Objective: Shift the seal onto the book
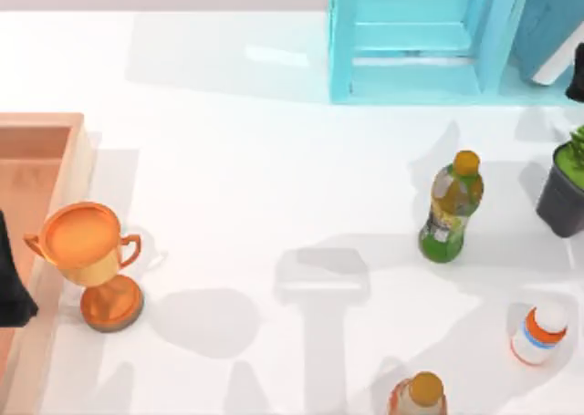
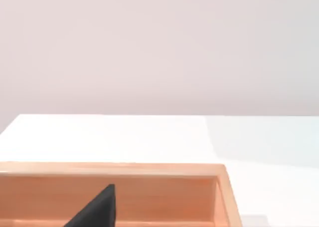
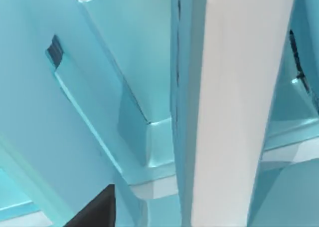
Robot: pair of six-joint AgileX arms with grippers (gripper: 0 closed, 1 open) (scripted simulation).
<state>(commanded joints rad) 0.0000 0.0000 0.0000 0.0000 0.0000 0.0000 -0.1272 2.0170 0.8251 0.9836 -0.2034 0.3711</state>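
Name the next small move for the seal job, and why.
Probably draw the right gripper back from the book and blue shelf at the far right, toward the seal, apparently the small orange-brown piece at the near edge: it stands untouched, far from that gripper. The left gripper sits parked over the wooden tray.

Wooden tray on white table

The white table's middle lies open between the copper trophy cup near its left edge and the orange-capped green bottle toward its right edge.
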